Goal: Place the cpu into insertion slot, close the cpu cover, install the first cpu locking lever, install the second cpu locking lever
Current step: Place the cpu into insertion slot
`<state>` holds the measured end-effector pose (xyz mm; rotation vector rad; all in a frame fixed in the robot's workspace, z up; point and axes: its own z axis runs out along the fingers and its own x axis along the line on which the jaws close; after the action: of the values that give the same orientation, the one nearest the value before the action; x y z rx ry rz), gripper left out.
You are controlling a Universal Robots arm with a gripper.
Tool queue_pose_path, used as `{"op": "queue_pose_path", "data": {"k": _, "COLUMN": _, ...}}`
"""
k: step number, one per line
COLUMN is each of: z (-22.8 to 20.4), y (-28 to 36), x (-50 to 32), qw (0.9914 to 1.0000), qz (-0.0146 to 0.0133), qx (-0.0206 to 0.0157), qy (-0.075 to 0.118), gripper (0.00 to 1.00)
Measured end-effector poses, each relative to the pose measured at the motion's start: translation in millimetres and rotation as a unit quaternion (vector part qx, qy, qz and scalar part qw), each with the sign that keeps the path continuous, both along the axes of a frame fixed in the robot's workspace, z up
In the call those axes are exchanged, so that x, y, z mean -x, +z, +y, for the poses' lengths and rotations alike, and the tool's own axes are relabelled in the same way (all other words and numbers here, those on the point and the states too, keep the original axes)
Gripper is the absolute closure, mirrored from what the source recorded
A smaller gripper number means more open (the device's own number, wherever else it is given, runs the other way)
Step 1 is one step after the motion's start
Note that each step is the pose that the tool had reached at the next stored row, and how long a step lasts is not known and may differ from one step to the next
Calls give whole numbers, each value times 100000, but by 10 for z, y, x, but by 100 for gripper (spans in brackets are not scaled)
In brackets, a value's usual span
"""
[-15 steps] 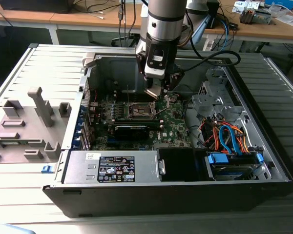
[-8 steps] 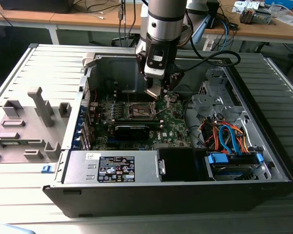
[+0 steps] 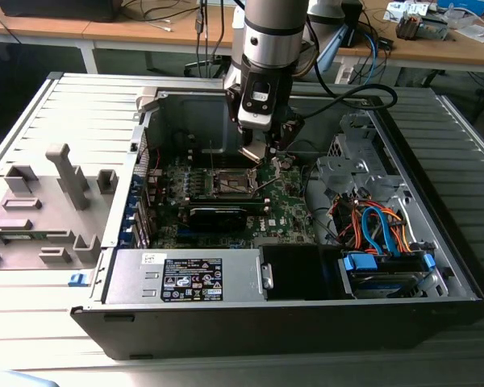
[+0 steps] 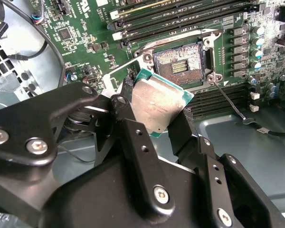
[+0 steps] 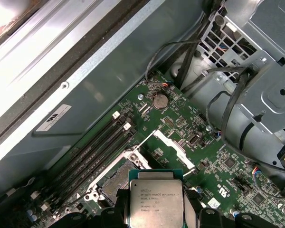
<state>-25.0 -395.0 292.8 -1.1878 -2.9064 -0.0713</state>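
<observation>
We find the claw pinching the cpu by two opposite edges, with its metal top showing in both wrist views. The cpu hangs above the green board inside the open computer case, near the insertion slot and clear of it. The slot's contact field lies bare, and the cpu cover stands swung aside. The claw sits just toward the exterior view's right of the slot.
</observation>
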Motion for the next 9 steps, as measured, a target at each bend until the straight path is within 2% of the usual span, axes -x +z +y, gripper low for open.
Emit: {"op": "queue_pose_path", "data": {"k": 9, "z": 0, "y": 0, "x": 0, "qw": 99998, "qz": 2, "qx": 0, "qy": -611, "gripper": 45}}
